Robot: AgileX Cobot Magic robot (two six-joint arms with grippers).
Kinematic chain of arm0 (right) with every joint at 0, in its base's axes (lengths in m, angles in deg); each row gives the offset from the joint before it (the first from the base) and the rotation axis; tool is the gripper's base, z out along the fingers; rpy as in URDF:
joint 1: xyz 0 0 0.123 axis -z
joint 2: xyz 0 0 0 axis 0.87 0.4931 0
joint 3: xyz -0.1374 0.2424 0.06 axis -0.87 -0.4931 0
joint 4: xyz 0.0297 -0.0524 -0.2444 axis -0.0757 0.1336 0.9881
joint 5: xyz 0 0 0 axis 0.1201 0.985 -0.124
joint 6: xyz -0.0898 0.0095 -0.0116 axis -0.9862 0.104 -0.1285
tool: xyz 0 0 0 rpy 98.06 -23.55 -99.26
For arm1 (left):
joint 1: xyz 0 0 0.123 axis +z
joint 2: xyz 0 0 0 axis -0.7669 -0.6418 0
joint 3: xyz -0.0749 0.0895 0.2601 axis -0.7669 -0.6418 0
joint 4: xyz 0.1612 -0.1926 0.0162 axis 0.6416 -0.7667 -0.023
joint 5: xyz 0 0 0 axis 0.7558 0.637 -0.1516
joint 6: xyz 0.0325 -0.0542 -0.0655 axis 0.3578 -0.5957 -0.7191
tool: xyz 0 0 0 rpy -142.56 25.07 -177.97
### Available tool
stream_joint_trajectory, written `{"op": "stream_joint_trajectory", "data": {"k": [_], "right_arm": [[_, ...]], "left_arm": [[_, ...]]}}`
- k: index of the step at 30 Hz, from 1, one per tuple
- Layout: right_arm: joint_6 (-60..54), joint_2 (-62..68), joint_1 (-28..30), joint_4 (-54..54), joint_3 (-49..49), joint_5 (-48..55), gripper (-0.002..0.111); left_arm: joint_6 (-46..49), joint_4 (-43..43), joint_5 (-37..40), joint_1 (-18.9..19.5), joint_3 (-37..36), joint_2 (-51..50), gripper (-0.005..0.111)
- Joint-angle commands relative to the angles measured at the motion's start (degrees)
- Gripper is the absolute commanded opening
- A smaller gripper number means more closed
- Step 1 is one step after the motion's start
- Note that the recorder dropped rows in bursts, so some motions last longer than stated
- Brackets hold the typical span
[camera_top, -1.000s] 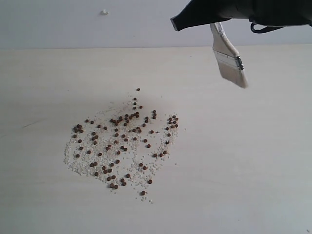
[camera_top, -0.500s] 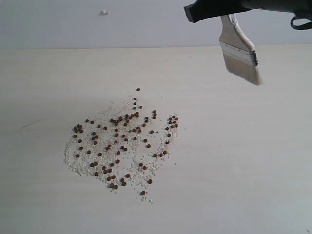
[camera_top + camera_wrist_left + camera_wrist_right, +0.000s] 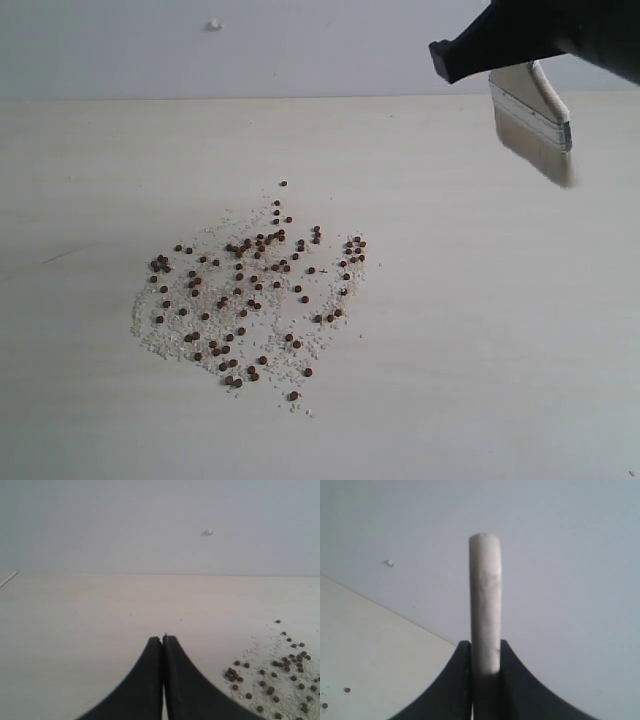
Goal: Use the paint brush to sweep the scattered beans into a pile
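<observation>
Dozens of small reddish-brown beans [image 3: 250, 285] lie scattered among off-white grains on the pale table, left of centre in the exterior view; no compact pile shows. My right gripper [image 3: 500, 62] hangs at the upper right, shut on the paint brush [image 3: 535, 120], whose silver ferrule and cream bristles point down to the right, well above the table and far from the beans. In the right wrist view the brush [image 3: 485, 600] shows edge-on between the gripper's [image 3: 485, 647] fingers. My left gripper [image 3: 163, 639] is shut and empty, with some beans [image 3: 280, 672] off to one side.
The pale table [image 3: 480, 340] stretches out on all sides of the scatter. A grey wall [image 3: 150, 50] stands behind it, with a small white speck [image 3: 214, 25] on it.
My right gripper has carried the brush steadily to the right and slightly down across the upper part of the exterior view. The beans have not moved.
</observation>
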Motion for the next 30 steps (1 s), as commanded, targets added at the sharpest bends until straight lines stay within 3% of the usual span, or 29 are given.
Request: {"op": "stream_joint_trajectory", "data": {"k": [1, 13, 21, 30], "right_arm": [[5.9, -0.4, -5.3, 9.6, -4.6, -8.5, 0.0], [13.0, 8.6, -15.2, 9.6, -11.6, -37.3, 0.0], [26.2, 25.3, -15.3, 12.7, -11.6, -47.4, 0.0], [34.0, 40.4, -15.3, 18.9, -6.1, -47.4, 0.0]], "left_arm": [[0.2, -0.6, 0.8, 0.1, -0.1, 0.5, 0.0], [0.2, -1.8, 0.8, 0.1, -0.1, 0.5, 0.0], [0.2, -1.8, 0.8, 0.1, -0.1, 0.5, 0.0], [0.2, -1.8, 0.8, 0.1, -0.1, 0.5, 0.0]]}}
